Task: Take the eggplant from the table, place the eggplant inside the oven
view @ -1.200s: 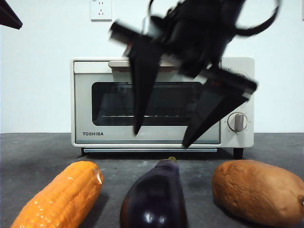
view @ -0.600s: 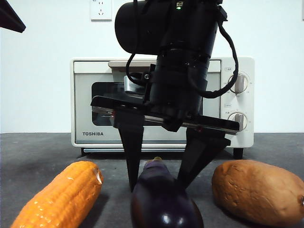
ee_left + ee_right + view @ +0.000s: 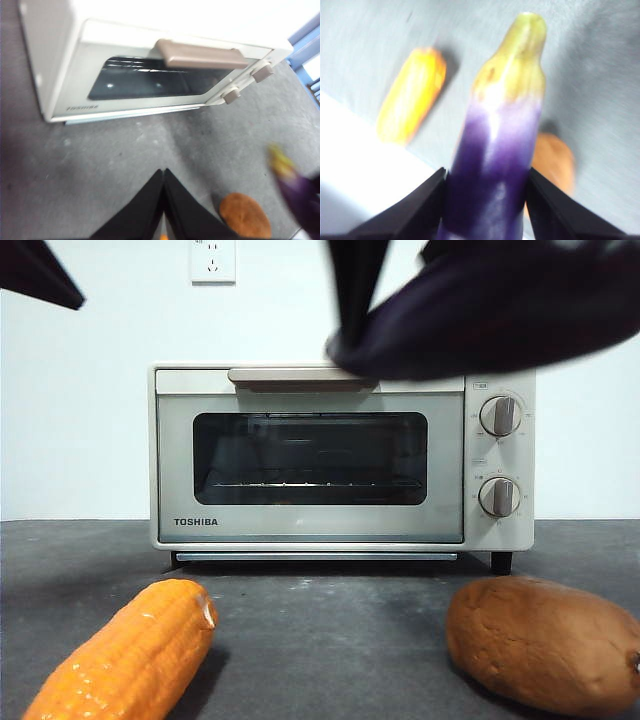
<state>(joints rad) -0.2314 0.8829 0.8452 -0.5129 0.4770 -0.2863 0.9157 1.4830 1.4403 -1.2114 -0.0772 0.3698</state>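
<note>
The right gripper clamps the eggplant mid-body, high above the table, level with the oven top. Glossy skin looks slippery, flesh firm but bruisable; the thick middle suits gripping. The left gripper waits, jaws together

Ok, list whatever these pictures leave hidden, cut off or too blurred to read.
- Front view: the eggplant is a blurred dark mass cut by the top edge; the right gripper holding it barely shows.
- Left wrist view: the eggplant is a smear at the frame edge.
- Oven: dark glass hides the interior; knob markings too small.
- Right wrist view: the eggplant partly covers the brown lump.
</note>
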